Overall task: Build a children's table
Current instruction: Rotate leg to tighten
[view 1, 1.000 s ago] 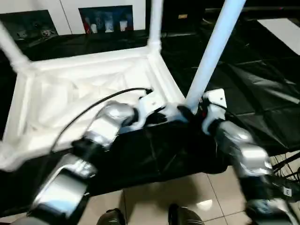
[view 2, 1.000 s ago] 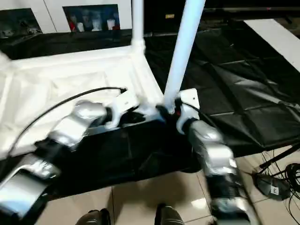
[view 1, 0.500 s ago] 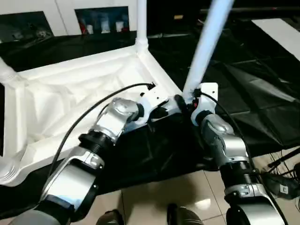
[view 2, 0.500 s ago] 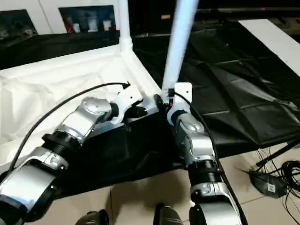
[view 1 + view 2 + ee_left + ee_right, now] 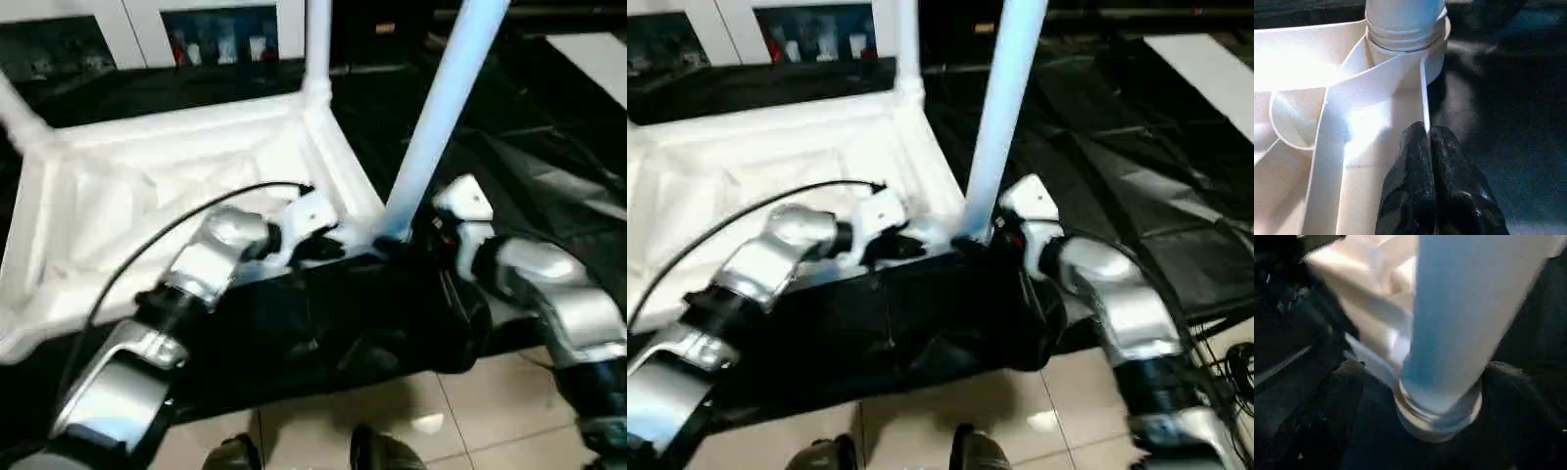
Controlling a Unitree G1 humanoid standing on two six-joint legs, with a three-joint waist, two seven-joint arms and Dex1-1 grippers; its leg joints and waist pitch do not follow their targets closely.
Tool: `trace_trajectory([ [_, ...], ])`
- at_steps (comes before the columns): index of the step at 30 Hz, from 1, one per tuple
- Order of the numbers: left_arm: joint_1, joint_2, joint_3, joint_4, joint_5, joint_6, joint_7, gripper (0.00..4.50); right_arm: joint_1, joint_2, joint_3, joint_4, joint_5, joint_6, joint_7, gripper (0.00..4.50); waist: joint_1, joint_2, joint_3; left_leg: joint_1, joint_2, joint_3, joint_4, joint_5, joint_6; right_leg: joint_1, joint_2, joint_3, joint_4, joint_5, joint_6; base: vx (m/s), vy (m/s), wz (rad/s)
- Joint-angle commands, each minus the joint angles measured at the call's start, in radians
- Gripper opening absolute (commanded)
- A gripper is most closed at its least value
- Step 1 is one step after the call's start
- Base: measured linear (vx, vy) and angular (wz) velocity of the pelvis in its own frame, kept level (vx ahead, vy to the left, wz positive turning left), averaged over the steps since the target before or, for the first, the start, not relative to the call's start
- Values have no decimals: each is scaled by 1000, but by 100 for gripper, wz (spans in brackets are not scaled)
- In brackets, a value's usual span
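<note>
You are looking down over two silver forearms at the children's table, which lies upside down on a black cloth (image 5: 549, 225). Its white table top (image 5: 127, 206) shows its ribbed underside, spread ahead of you and to the left. Three legs show standing up from corner sockets: the near-right leg (image 5: 441, 108) rises tall right in front of you, a far leg (image 5: 316, 44) stands behind it, and a far-left leg (image 5: 18, 116) leans in at the picture's edge.

Your left gripper (image 5: 1426, 139) sits at the near-right corner, just left of the near leg. Its two black fingers are pressed together, pinching the thin upright rim wall of the table top, a short way back from the round socket (image 5: 1405, 54) where the leg seats.

Your right gripper (image 5: 1415, 382) is at the base of that same leg, on its right side. Its fingers (image 5: 1347, 396) stand spread on either side of the leg's lower end, near it; you cannot tell whether they touch it.

Below the cloth's edge lies tiled floor (image 5: 333, 411), with the robot's feet (image 5: 372, 455).
</note>
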Motion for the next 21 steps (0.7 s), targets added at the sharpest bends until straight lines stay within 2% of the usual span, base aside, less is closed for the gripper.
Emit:
trace_trajectory([
  [1,56,19,-88,3,18,22,-83,0,9,-29,17,-33,14,-2,45,399,4,-3,-67,13,26,-5,-53,-156,127,72,-38,34,-52,-146,-277,0,0,0],
  [2,81,49,-100,-59,1,28,-143,0,16,-65,29,-49,27,8,83,399,3,-4,-65,15,27,-3,-53,-168,121,69,-36,35,-53,-158,-276,0,0,0],
  [4,90,60,-103,-85,-6,38,-163,0,17,-75,33,-54,31,13,94,399,4,-3,-63,14,28,-4,-56,-175,112,72,-38,37,-52,-164,-276,0,0,0],
  [6,102,77,-108,-120,-16,55,-186,0,17,-76,46,-54,29,10,118,399,3,-2,-64,17,29,-2,-54,-179,110,66,-36,37,-52,-160,-277,0,0,0],
  [12,107,85,-105,-131,-11,55,-191,0,23,-69,61,-46,15,-3,151,399,3,-4,-66,15,27,-2,-53,-168,105,68,-35,38,-49,-147,-278,0,0,0],
  [16,110,91,-99,-141,-8,60,-189,0,32,-80,84,-44,16,-13,172,363,5,-4,-67,12,26,-3,-51,-154,113,71,-37,38,-48,-131,-278,0,0,0],
  [21,111,94,-100,-140,-7,62,-182,0,40,-91,98,-34,5,-25,188,323,4,-6,-68,12,25,-3,-51,-157,111,71,-37,38,-48,-153,-272,0,0,0],
])
